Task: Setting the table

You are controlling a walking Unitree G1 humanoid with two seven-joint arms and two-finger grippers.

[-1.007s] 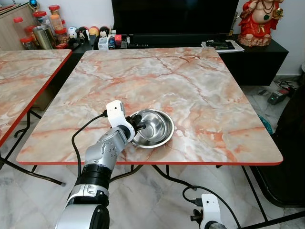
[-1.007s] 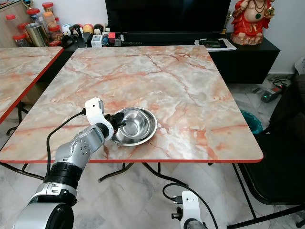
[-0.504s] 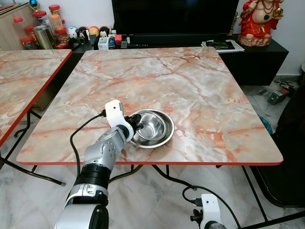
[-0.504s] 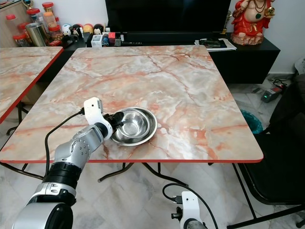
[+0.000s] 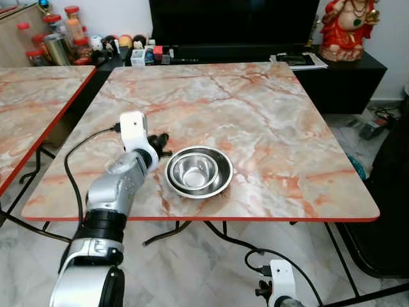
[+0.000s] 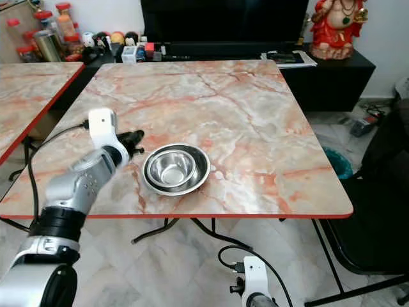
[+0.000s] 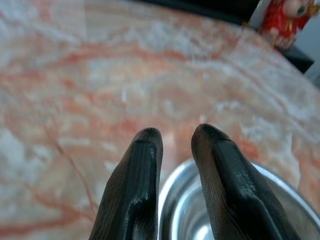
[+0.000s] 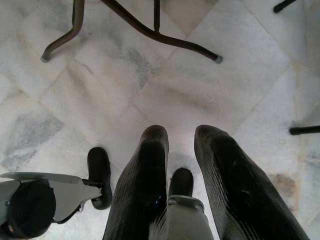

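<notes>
From the head we look forward and down with both eyes — sharing the marble surface (image 5: 255, 121) and the steel bowl (image 5: 199, 171) near its front edge. Our left wrist camera sits close, facing along its fingers (image 7: 135, 185) over the bowl's rim. The right wrist camera points down at the floor (image 8: 165, 90).

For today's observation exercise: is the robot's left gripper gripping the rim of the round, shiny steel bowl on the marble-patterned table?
No: the left gripper hangs beside the round steel bowl, apart from its rim, fingers empty.
</notes>
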